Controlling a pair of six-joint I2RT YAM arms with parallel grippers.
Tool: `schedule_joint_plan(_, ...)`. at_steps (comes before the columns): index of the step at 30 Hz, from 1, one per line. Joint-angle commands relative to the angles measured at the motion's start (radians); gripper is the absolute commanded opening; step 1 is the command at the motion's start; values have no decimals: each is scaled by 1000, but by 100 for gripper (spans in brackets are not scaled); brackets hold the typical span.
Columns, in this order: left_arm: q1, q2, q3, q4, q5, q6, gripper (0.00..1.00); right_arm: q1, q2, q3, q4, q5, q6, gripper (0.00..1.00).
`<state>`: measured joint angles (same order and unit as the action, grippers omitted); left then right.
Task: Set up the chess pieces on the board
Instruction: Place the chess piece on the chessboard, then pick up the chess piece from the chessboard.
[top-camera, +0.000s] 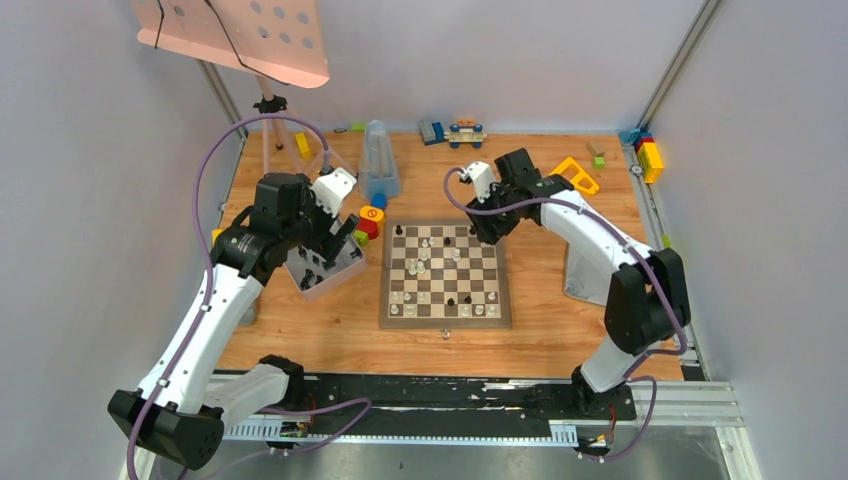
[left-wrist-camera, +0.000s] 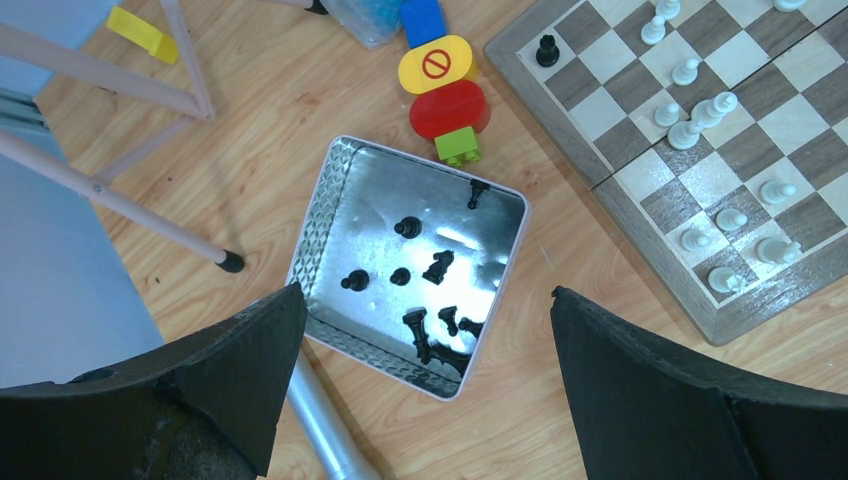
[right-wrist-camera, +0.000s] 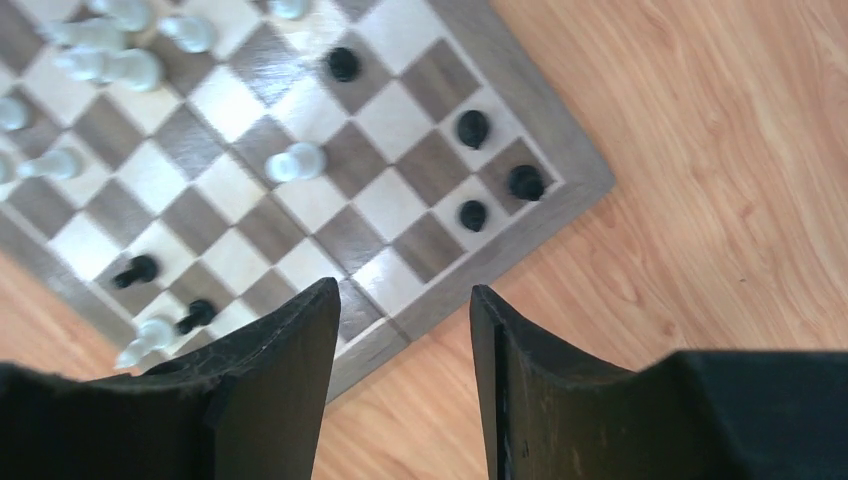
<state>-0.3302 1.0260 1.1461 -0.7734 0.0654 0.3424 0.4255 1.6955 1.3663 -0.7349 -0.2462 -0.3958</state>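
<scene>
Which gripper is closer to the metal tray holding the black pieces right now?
Left. The left gripper hangs directly above the tray, jaws open; the right gripper is away over the far right corner of the board.

Top camera: fixed, high and behind the bases of the left arm (top-camera: 200, 320) and right arm (top-camera: 610, 240), tilted down and forward over the whole table (top-camera: 330, 340). The board (top-camera: 445, 273) sits mid-frame and small. Left wrist camera: close, looking steeply down on the metal tray (left-wrist-camera: 375, 195) just left of the board. The left fingers (left-wrist-camera: 230, 370) fill the bottom corners, and the board's left edge crosses the upper right. Right wrist camera: closer still, facing down over the board's far right corner, with the right fingers (right-wrist-camera: 270, 380) along the bottom. All three views share the board. Top and left wrist views also share the tray and the toy blocks (left-wrist-camera: 445, 90) between tray and board.
</scene>
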Motion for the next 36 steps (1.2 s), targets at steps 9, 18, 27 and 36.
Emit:
schedule_joint_plan(9, 7, -2, 20, 15, 13, -6, 100, 197, -79, -180, 12, -43, 53, 45)
schedule_joint_plan(18, 7, -3, 11, 18, 13, -7, 100, 239, -46, -219, 25, -68, 56, 43)
schedule_joint_plan(27, 7, -6, 7, 19, 9, -7, 100, 258, -32, -240, 29, -81, 57, 40)
schedule_joint_plan(36, 7, -9, 5, 18, 4, -3, 100, 263, -28, -245, 21, -86, 56, 32)
